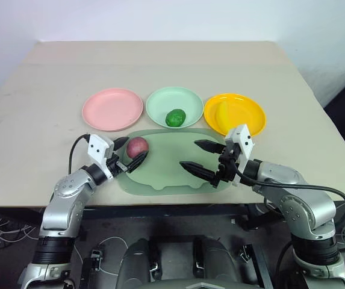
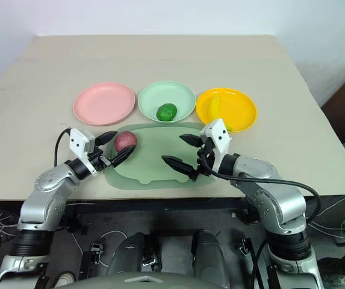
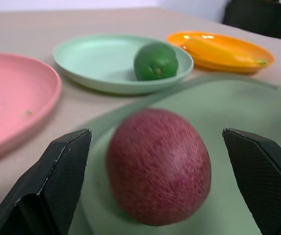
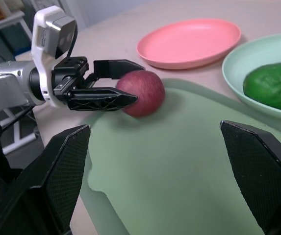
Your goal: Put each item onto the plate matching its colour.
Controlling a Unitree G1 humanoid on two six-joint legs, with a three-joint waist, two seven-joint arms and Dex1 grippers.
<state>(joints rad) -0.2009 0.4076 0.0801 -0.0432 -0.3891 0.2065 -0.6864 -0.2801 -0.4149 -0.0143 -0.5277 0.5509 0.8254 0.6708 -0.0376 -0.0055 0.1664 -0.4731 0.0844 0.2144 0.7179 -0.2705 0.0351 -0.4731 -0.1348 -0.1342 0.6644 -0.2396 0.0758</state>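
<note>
We find the left gripper (image 1: 126,156) with its black fingers (image 3: 62,181) spread wide either side of the maroon-red toy ball (image 1: 137,146), which lies on the pale green rounded tray (image 1: 172,171), not yet clamped. The right gripper (image 1: 202,158) hangs open over the tray, empty. We advise closing squarely across the ball's middle, then lifting clear of the tray's rim toward the round pink plastic plate (image 1: 112,108), just beyond on the surface (image 1: 34,138).

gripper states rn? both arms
Left gripper: open, fingers either side of the maroon-red ball on the tray, not closed on it.
Right gripper: open, holding nothing, over the tray.
</note>
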